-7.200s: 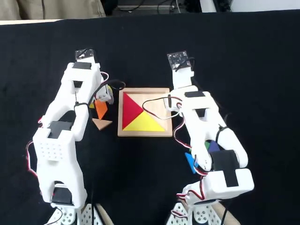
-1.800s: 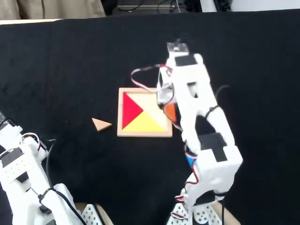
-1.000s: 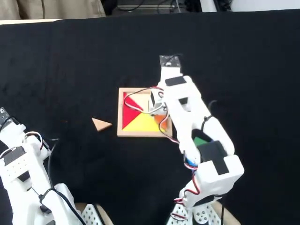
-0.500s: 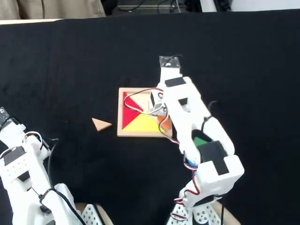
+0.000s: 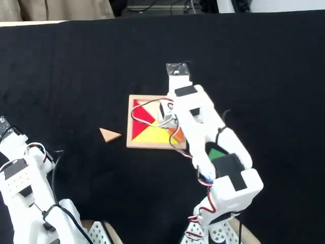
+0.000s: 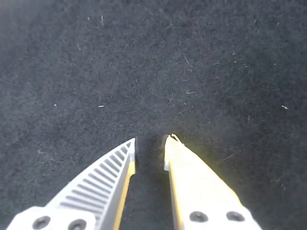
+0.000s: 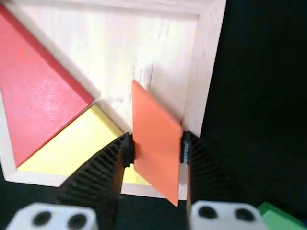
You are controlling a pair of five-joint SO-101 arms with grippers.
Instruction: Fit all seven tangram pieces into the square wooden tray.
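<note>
High view, front edge first: the left arm (image 5: 23, 188) is tucked at the near left corner, well apart from everything else. On its wrist cam the left gripper (image 6: 149, 143) has its fingers a little apart with nothing between them, over bare black surface (image 6: 192, 57).

The right arm (image 5: 213, 147) stretches forward over the right side of the tray. A green piece (image 5: 216, 152) peeks out from under it, off the tray's near right corner.

On the right wrist cam, the right gripper (image 7: 156, 143) is clamped on the orange parallelogram (image 7: 153, 120), one finger on each long side. The piece sits in the right part of the wooden tray (image 7: 211, 52), hard against the right rim. Its near tip pokes out over the front rim and it covers a corner of the yellow triangle (image 7: 76, 151). Can't tell if it's lying flat or a bit lifted.

The red triangle (image 7: 38, 96) takes up the tray's left side and touches the yellow one.

Left of the tray, a tan triangle (image 5: 109, 134) lies by itself on the surface.
</note>
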